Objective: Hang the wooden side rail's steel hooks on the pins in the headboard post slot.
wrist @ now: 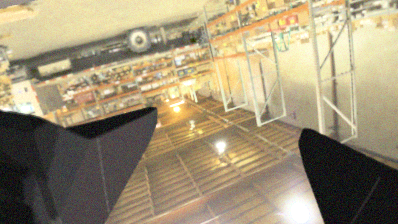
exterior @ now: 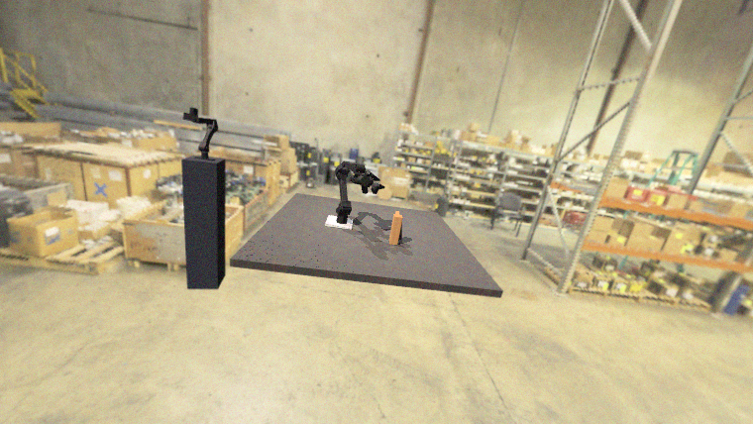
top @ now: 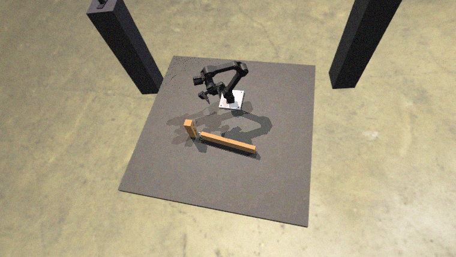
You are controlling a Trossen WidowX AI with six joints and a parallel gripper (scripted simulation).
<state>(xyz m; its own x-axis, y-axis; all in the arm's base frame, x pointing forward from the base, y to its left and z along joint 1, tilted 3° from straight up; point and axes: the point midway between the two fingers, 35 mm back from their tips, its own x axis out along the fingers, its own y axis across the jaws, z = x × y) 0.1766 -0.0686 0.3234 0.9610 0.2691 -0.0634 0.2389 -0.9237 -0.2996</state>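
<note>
The wooden headboard post (top: 191, 128) (exterior: 394, 230) stands upright on the dark table (top: 223, 188) (exterior: 294, 253). The wooden side rail (top: 228, 142) lies to its right in the top view, lengthwise, its near end close to the post. Small pale steel hooks (top: 199, 134) show at that end, beside the post's slotted side. Whether they touch the pins cannot be told; the pins are too small to see. In the exterior view the post hides most or all of the rail. My gripper (top: 214, 99) (wrist: 228, 125) is open and empty, raised well above the table, away from post and rail.
The arm's white base plate (top: 237, 97) (exterior: 333, 221) is behind the rail in the top view. Dark pillars (top: 127, 47) (top: 360, 47) (exterior: 203, 226) stand beyond the table's edges. The wrist view shows shelving and the ceiling, with no post or rail.
</note>
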